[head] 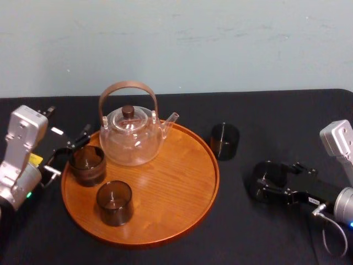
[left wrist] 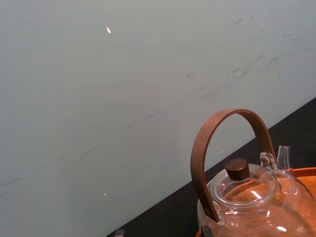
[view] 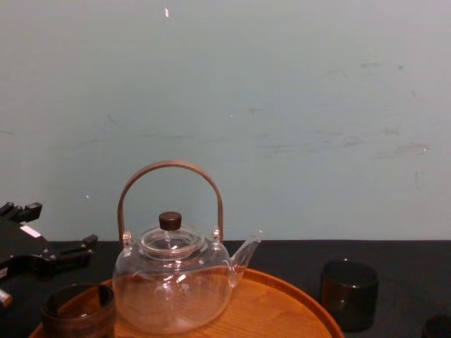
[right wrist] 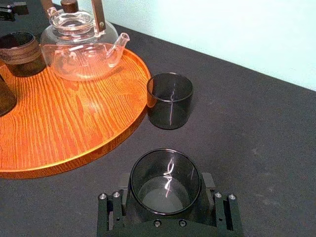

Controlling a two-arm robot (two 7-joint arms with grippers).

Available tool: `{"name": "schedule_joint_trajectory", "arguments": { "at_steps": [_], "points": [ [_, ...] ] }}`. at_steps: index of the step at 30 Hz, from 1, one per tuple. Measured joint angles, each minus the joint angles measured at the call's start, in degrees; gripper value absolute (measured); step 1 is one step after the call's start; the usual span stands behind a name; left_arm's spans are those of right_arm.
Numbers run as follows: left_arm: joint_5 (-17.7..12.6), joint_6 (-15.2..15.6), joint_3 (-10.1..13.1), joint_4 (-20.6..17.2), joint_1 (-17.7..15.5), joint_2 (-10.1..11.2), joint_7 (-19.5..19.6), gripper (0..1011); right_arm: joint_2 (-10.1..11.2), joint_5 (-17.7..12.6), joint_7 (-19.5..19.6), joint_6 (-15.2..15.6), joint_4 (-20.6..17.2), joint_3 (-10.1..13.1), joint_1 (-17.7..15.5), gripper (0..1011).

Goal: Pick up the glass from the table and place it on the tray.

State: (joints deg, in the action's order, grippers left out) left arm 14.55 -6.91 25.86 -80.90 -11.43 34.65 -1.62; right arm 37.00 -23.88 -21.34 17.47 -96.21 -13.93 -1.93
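1. Checking the right wrist camera, I have the right gripper [right wrist: 166, 180] low over the plain black matte tabletop [right wrist: 256, 148], on my right side and nearest the body. Its fingers [right wrist: 207, 180] are pinching a short, straight-sided, dark smoky grey glass [right wrist: 166, 192], one against each side of its wall. The glass stands upright with its mouth open to the camera. I cannot tell whether its base touches the tabletop.
2. The glass is off the large round orange-brown wooden tray [right wrist: 64, 123], near its low raised rim.
3. A second smoky tumbler [head: 114, 202] stands upright on the near part of the tray.
4. Farther in, at the tray's left edge, sits a squat brownish cup with a ridged band [head: 86, 164]. The left gripper [head: 69, 154] is just beside it, fingers spread apart, holding nothing.
5. A third smoky tumbler [right wrist: 169, 100] stands on the tabletop just beside the tray's right rim, beyond the held glass.
6. At the back of the tray stands the clear glass teapot [head: 131, 138], with its arched brown handle and dark lid knob, spout pointing right.
7. Behind the tabletop is a pale blue-grey wall [head: 220, 38].
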Motion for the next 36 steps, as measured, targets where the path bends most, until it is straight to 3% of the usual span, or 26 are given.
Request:
{"name": "schedule_joint_trajectory", "arguments": {
  "at_steps": [12, 19, 29, 36],
  "points": [
    [0.00, 0.00, 0.00, 0.00, 0.00, 0.00, 0.00, 1001, 1.16, -2.01, -1.13, -0.12, -2.79, 1.56, 0.30, 881],
    [0.00, 0.00, 0.00, 0.00, 0.00, 0.00, 0.00, 1001, 1.90, -2.19, -1.96, -0.81, -4.42, 1.31, 1.87, 881],
    [0.00, 0.00, 0.00, 0.00, 0.00, 0.00, 0.00, 1001, 2.14, -1.97, -4.39, -1.99, -5.08, -1.73, 6.01, 881],
    [0.00, 0.00, 0.00, 0.00, 0.00, 0.00, 0.00, 1001, 1.30, -1.57, -6.78, -2.91, -4.29, -5.55, 9.40, 881]
  ]
}}
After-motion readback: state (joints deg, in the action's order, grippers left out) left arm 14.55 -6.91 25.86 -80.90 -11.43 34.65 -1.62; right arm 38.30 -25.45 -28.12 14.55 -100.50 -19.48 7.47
